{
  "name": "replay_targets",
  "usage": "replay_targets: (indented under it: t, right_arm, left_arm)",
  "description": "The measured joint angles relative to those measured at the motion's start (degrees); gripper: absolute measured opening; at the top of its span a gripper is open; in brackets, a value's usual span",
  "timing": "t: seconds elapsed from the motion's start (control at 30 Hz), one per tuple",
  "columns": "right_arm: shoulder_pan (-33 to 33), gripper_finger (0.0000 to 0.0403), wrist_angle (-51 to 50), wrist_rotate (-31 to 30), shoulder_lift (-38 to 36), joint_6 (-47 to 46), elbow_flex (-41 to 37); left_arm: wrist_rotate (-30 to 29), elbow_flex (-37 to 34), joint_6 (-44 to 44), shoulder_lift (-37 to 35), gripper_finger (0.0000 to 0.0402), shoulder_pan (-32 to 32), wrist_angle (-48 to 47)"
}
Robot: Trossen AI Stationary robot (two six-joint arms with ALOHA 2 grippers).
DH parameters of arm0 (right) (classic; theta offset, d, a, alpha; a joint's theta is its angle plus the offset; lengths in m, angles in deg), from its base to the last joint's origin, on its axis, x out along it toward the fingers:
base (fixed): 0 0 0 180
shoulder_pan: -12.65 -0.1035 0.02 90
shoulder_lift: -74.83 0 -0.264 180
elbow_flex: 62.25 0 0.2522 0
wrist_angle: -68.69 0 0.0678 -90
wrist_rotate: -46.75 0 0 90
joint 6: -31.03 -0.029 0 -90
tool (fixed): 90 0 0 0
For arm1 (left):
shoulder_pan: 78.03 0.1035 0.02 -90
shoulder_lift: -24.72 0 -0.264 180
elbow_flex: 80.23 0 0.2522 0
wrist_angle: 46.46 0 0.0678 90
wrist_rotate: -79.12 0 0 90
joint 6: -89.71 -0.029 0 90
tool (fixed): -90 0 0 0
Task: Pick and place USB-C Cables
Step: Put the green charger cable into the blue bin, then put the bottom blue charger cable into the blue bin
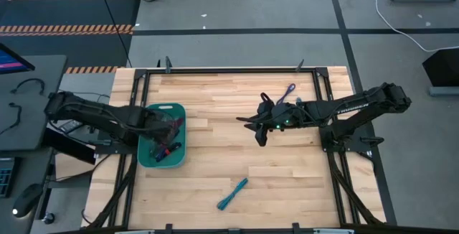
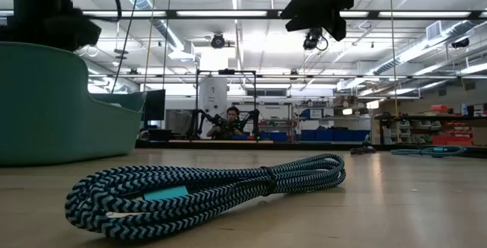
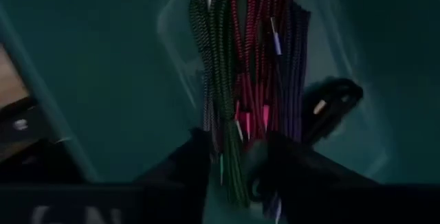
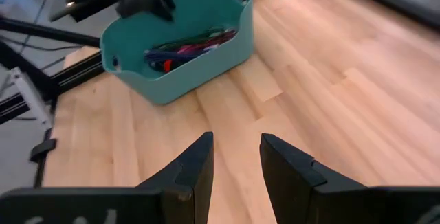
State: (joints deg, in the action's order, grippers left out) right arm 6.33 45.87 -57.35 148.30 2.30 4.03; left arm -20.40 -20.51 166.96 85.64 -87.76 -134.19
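Note:
A teal tray [image 1: 147, 155] sits on the table's left side with several coiled cables [image 4: 189, 49] lying in it: green, magenta, purple and red-black. My left gripper [image 1: 171, 125] is over the tray, open, with the end of the green cable [image 3: 223, 100] between its fingers. My right gripper [image 4: 234, 162] hovers open above bare wood at the table's middle, touching nothing. A purple cable [image 1: 289, 90] lies behind it toward the far edge. A teal-black cable [image 2: 205, 191] lies flat near the near edge. My left gripper points down into the tray, and the near end of the green cable [image 3: 232, 179] reaches back between its open fingers. I cannot tell whether either finger touches it. The cable's remaining length lies on the pile in the tray.
Black frame rails [image 1: 237, 69] run along the table's far edge and both sides. Bare wood [image 1: 215, 112] lies between the tray and my right gripper. The tray's wall [image 2: 46, 103] stands tall on the left in the low view.

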Motion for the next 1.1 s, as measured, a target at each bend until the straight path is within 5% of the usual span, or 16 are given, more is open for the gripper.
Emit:
replay_targets:
  t: [0.23, 0.53, 0.8, 1.1]
  right_arm:
    - [-2.2, 0.0123, -2.6, 3.8, 0.0, -7.9, 0.0]
    - [-18.0, 0.0115, -2.2, -0.4, -0.1, -15.8, -4.3]
    - [-31.9, 0.0114, -11.9, -3.4, -5.7, -19.5, -9.3]
    - [-43.0, 0.0114, -20.4, -3.9, -14.8, -25.6, -16.0]
  left_arm:
    - [-1.0, 12.1, -9.0, -0.7, 0.0216, -0.6, 1.6]
    - [-4.8, 15.6, -24.4, 1.8, 0.0190, -12.2, 40.6]
    - [-11.5, 16.9, -21.0, 23.4, 0.0152, -23.2, 65.9]
    - [-3.4, 38.4, -6.0, 50.0, 0.0110, -23.3, 57.5]
